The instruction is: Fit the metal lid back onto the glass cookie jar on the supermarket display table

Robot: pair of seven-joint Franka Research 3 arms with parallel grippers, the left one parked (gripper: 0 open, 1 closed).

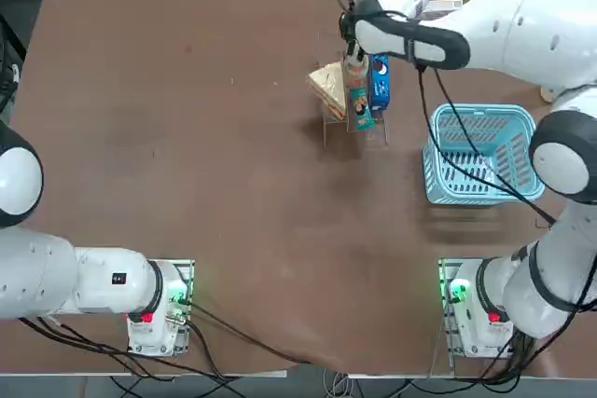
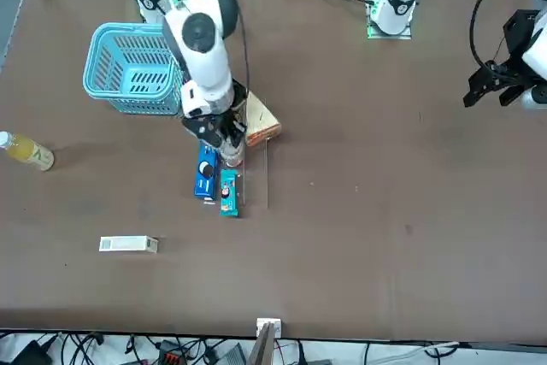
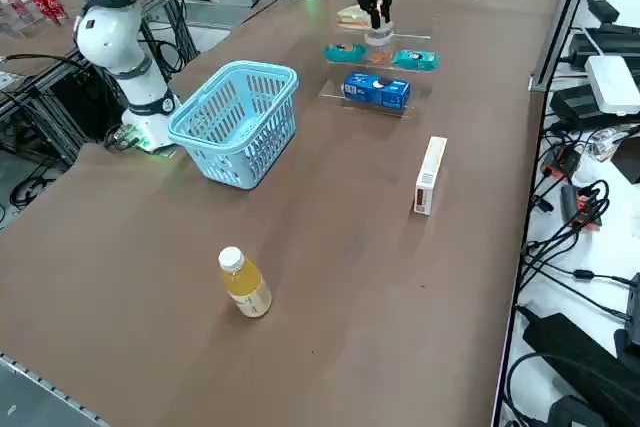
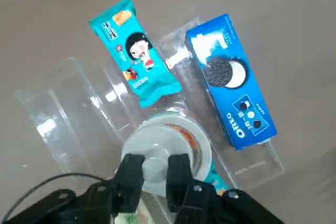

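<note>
Table: we see the table (image 1: 233, 165) bearing the stand, basket, bottle and carton; sides here are the robot's own.
Stand: on the table, left of the basket and farther from the arm bases.
Jar: we find the jar (image 3: 379, 35) on the stand (image 4: 65, 114), between two snack packets (image 4: 137, 53) (image 4: 216, 178), one nearer the bases, one farther.
Lid: the lid (image 4: 152, 148) is over the jar, off-centre, between the fingers of the right hand (image 4: 156, 174).
Biscuit box: on the stand, we place the biscuit box (image 3: 376, 90) right of the jar.
Sandwich: the sandwich (image 1: 328, 89) lies left of the jar.
Basket: the basket (image 1: 480, 156) is right of the stand.
Bottle: the bottle (image 2: 32, 153) lies right of the basket, well apart.
Carton: the carton (image 2: 128, 244) lies beyond the stand, to its right.
</note>
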